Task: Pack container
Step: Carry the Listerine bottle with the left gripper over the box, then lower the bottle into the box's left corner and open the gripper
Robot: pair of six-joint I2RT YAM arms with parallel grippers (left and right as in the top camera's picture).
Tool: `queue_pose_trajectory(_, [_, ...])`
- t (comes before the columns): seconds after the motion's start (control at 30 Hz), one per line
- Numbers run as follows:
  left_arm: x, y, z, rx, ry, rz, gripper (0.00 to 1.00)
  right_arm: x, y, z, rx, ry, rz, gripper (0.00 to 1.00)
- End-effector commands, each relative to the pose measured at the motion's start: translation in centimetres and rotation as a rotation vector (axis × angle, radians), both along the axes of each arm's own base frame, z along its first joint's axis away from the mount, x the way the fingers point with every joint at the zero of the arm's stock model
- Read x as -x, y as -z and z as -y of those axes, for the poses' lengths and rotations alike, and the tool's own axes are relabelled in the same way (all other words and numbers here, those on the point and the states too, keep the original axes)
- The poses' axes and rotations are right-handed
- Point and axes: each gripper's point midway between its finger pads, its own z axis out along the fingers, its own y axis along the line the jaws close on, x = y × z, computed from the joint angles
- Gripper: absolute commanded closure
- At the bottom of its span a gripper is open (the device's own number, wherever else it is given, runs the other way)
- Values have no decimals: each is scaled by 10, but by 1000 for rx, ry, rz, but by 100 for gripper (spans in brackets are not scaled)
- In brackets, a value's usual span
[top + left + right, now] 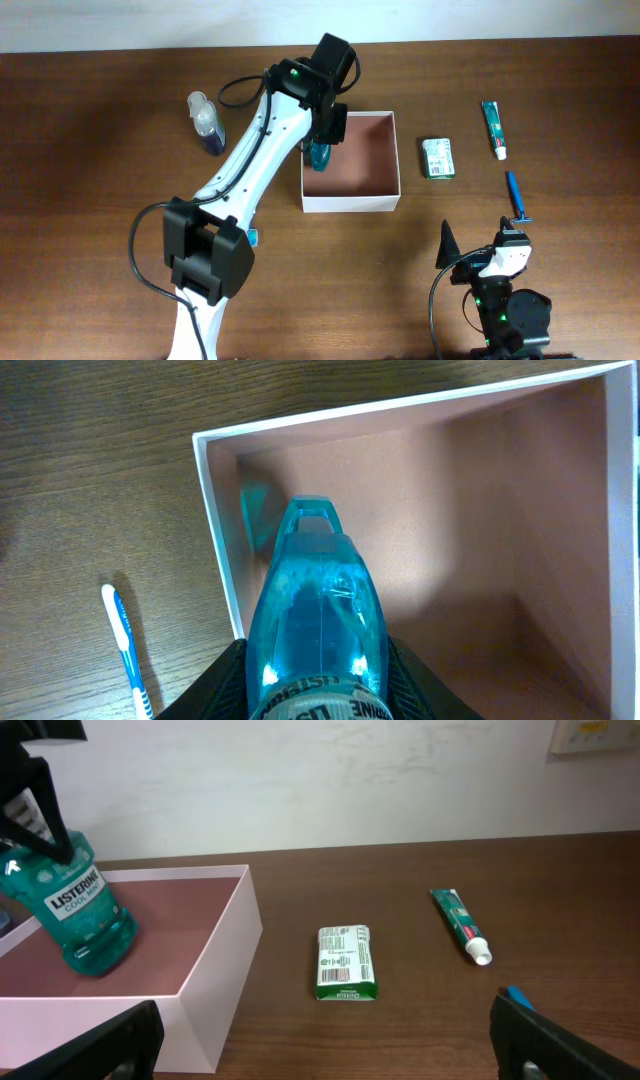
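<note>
One container (pixel 350 205), one mouthwash (pixel 85 915), one clear bottle (pixel 207 122), one soap packet (pixel 437 158), one toothpaste (pixel 493 128), one razor (pixel 516 195), one toothbrush (pixel 125 645)

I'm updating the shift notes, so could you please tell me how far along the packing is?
Done: nothing released in the container yet; its floor looks bare. In hand: the left gripper holds the mouthwash bottle inside it, near one wall. Left: soap packet, toothpaste, razor, clear bottle and toothbrush are on the table; the right gripper is open.

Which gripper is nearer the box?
Left. The left gripper hangs over the left side of the box, shut on the mouthwash; the right gripper sits open beyond its near right corner.
</note>
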Motion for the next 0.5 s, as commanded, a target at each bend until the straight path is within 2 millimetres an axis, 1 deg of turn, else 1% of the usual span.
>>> queue_pose_trajectory(0.0, [-7, -12, -2, 9, -20, 39, 98, 0, 2, 0, -2, -4, 2, 1])
queue_pose_trajectory(0.47, [-14, -4, -15, -1, -53, 26, 97, 0, 2, -1, -2, -5, 2, 1])
